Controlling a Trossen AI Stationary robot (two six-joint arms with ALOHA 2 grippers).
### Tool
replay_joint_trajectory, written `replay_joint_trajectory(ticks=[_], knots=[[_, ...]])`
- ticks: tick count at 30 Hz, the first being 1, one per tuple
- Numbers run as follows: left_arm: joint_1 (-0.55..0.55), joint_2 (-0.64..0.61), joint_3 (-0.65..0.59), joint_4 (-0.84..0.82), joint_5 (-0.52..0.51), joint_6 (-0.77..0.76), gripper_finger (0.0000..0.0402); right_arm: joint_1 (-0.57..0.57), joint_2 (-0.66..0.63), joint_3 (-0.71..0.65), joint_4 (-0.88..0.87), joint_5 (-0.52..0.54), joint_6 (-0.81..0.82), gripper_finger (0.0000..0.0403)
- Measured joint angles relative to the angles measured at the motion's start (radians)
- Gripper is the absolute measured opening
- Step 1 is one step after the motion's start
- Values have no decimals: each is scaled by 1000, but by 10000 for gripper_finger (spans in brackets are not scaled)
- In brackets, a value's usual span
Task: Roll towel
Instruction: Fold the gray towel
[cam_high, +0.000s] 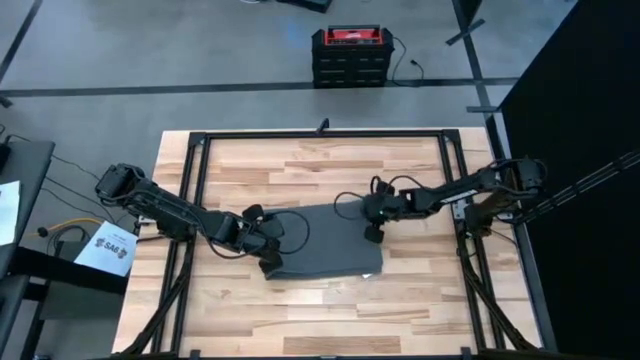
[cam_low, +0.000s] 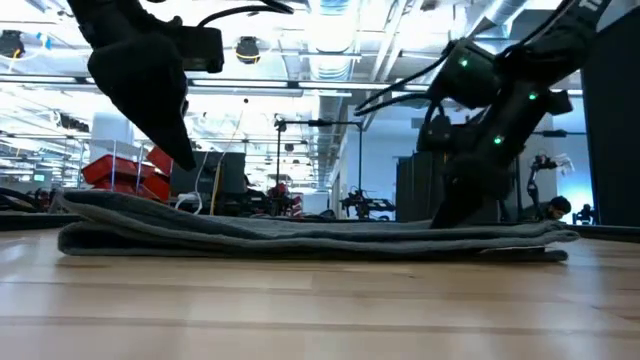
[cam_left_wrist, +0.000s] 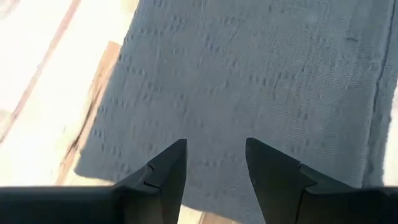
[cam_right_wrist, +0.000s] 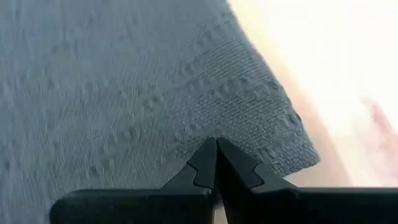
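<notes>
The dark grey towel (cam_high: 330, 245) lies flat and folded in layers (cam_low: 300, 238) at the middle of the wooden table. My left gripper (cam_high: 270, 262) hovers open just above the towel's left end, with its fingers clear of the cloth in the low view (cam_low: 188, 162). My right gripper (cam_high: 373, 234) is shut, and its tips are down on the towel's top near its right far corner (cam_right_wrist: 216, 142). My right gripper rests its shut fingertips (cam_right_wrist: 208, 155) on the towel's top surface (cam_right_wrist: 186, 124), a little in from the right far corner. It comes slanting down from the table's right side (cam_low: 447, 218). The cloth there lies flat on the table. Whether any cloth is caught between the tips I cannot tell.
Black frame rails (cam_high: 200, 180) run along the table's edges. A red and black box (cam_high: 348, 55) stands on the floor beyond the far edge. Bare wood shows far (cam_high: 320, 170) and near (cam_high: 320, 310) of the towel.
</notes>
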Motion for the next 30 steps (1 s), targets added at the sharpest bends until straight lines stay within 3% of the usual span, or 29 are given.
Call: replay_joint_trajectory(ticks=[7,20,25,30], knots=[[24,0,-11,-5,-64,8,150,-43,10,0,107,-5,-51,0],[200,1,-270,147,-54,66,150,-207,102,0,302,-1,-15,0],[238,-6,-359,237,-66,58,150,-266,102,0,288,-1,-13,0],[240,-5,-368,247,-68,57,150,-309,102,0,271,-3,-45,0]])
